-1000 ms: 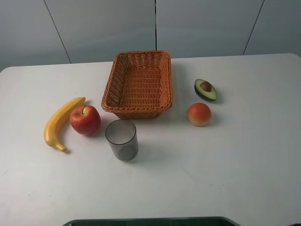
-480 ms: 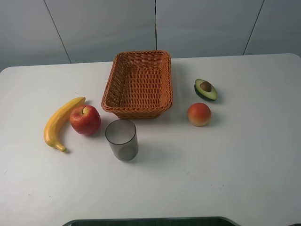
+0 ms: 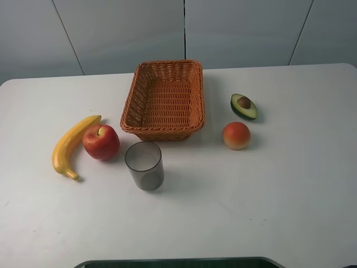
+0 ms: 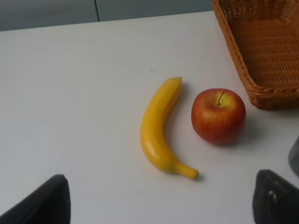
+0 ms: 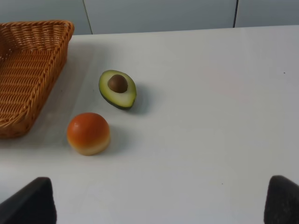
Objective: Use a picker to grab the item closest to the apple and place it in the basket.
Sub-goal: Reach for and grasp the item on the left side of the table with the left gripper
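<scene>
A red apple (image 3: 101, 142) sits left of centre on the white table, and a yellow banana (image 3: 71, 145) lies against its left side, touching or nearly so. The brown wicker basket (image 3: 162, 132) stands behind and to the right of the apple. Neither arm appears in the exterior high view. In the left wrist view the banana (image 4: 159, 128) and apple (image 4: 218, 115) lie ahead of my left gripper (image 4: 161, 203), whose dark fingertips (image 4: 46, 200) stand wide apart, open and holding nothing. My right gripper (image 5: 156, 205) is open too.
A grey translucent cup (image 3: 144, 165) stands just right of the apple, in front of the basket. A halved avocado (image 3: 244, 106) and an orange-red round fruit (image 3: 236, 135) lie right of the basket; the right wrist view shows the avocado (image 5: 117, 88) and round fruit (image 5: 88, 133).
</scene>
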You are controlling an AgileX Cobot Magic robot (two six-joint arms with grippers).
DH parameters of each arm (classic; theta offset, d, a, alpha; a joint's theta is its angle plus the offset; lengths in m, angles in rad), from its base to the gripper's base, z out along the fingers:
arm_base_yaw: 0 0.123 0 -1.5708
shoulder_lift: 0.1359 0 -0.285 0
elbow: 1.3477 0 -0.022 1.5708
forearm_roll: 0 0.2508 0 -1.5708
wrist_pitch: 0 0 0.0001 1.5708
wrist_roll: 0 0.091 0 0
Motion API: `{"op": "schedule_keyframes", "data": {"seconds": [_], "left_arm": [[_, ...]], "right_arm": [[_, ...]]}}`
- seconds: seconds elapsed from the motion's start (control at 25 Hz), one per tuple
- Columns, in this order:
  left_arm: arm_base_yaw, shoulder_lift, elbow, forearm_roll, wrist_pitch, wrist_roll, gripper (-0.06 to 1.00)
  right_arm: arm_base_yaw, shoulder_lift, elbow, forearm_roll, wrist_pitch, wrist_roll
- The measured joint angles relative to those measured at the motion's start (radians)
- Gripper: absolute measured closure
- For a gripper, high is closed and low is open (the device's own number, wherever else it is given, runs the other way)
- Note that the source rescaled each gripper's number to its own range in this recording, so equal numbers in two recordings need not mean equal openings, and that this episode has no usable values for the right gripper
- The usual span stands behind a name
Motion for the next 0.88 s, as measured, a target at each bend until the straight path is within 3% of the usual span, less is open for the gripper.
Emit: {"op": "schedule_keyframes", "data": {"seconds": [0.24, 0.48, 0.88], "left_arm": [[0.0, 0.0, 0.0, -0.03, -0.007, -0.039, -0.06], [0.0, 0.032, -0.012, 0.009, -0.039, -0.045, -0.06], [0.0, 0.488, -0.048, 0.033, -0.208, -0.043, -0.06]], "right_arm": [[0.0, 0.0, 0.0, 0.0, 0.0, 0.0], [0.0, 0.0, 0.0, 0.0, 0.0, 0.0], [0.0, 0.0, 0.0, 0.0, 0.0, 0.0]]}}
